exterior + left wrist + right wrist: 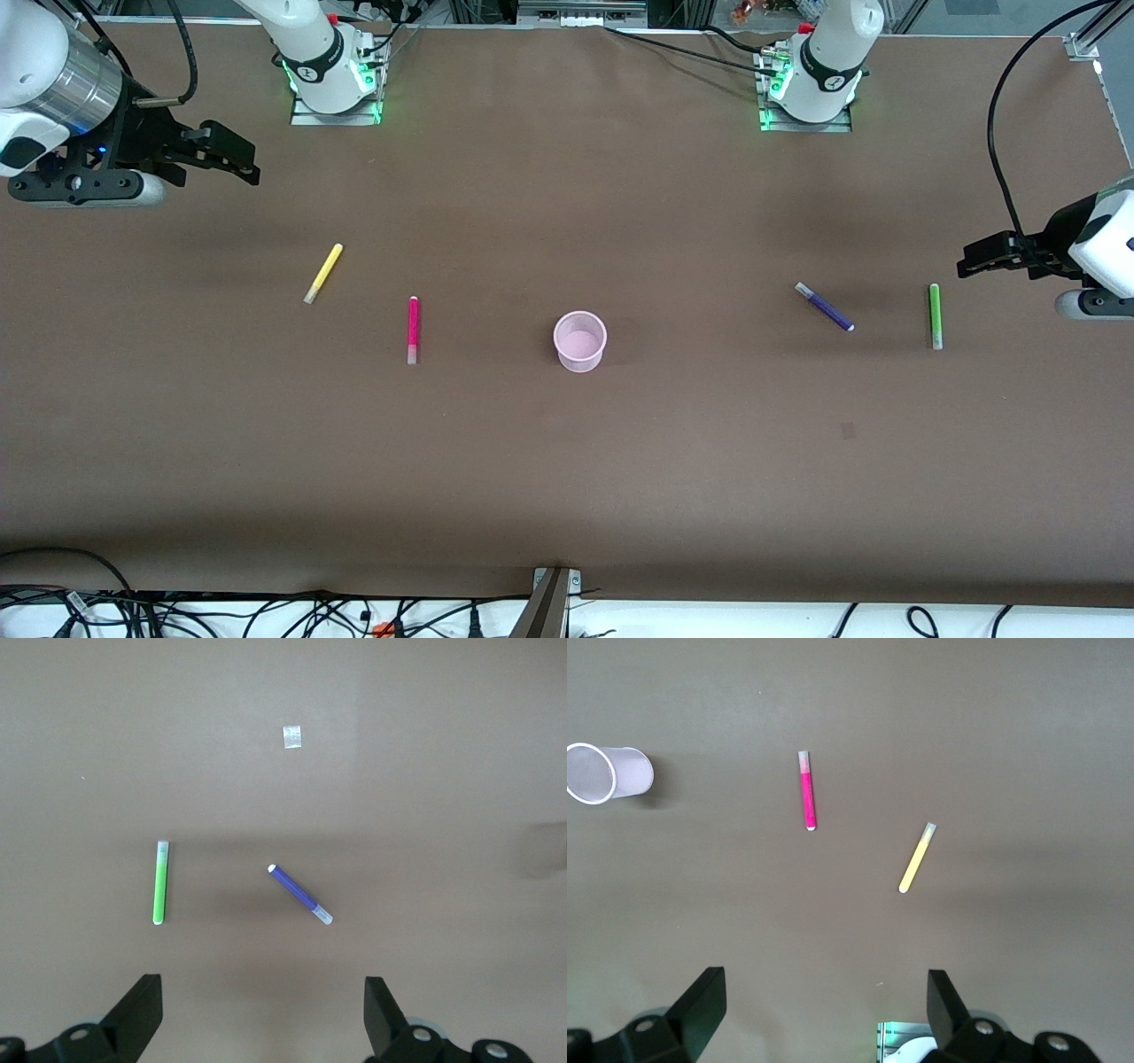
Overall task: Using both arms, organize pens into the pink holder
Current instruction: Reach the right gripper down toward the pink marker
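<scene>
- The pink holder (580, 340) is standing upright and empty near the middle of the table (567, 478), with all four pens lying flat on the brown surface outside it
- The magenta pen (413, 330) is lying toward the right arm's end of the holder, with the yellow pen (323, 273) lying at a slant farther from the front camera and closer to that end
- The purple pen (825, 307) is lying at a slant toward the left arm's end of the holder, and the green pen (935, 315) is lying still closer to that end
- The right gripper (232, 158) is hovering over bare table at the right arm's end, fingers spread wide apart and holding nothing
- The left gripper (982, 259) is hovering over the table just beside the green pen, its fingers (142, 1010) parted wide with nothing between them
</scene>
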`<state>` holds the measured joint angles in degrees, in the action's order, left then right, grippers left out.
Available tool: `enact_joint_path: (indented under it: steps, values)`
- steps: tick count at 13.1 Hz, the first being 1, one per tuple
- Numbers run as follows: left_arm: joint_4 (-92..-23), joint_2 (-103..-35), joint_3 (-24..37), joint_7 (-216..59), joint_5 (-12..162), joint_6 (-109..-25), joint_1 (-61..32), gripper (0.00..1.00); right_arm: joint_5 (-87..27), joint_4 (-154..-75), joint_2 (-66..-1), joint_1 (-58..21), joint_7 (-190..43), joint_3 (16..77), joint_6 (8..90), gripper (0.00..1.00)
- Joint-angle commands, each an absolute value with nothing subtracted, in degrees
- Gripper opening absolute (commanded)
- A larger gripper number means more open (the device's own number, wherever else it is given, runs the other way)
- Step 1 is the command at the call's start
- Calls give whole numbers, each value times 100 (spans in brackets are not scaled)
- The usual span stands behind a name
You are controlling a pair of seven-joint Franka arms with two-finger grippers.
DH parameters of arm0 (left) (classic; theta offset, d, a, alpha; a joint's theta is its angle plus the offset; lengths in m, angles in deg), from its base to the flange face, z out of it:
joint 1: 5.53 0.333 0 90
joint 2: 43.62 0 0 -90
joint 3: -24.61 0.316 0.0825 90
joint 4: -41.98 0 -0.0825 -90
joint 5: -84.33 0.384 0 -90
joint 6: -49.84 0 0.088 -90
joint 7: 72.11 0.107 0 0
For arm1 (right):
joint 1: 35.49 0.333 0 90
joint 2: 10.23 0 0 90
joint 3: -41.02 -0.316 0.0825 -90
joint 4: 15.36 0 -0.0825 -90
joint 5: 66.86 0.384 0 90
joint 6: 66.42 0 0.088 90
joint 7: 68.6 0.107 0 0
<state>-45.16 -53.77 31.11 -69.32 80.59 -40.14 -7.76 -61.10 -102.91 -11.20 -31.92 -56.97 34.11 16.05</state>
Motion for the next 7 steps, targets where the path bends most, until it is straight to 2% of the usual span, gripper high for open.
enact_joint_path:
  steps: [1,5,6,7]
  values:
    - [-4441,-5399,3156,-6860,8002,-3919,-817,100,-6167,-10298,-1120,-3347,-5684,3249,1577,100]
    - [-4432,-5399,3156,-6860,8002,-3910,-817,100,-6255,-10403,-1339,-3155,-5595,3205,1663,100]
    - [-4432,-5390,3156,-6860,8002,-3910,-817,100,-6342,-10665,-1462,-2997,-5499,3205,1934,100]
    - [-4441,-5390,3156,-6860,8002,-3902,-817,100,-6360,-11137,-1533,-2839,-5272,3205,2606,100]
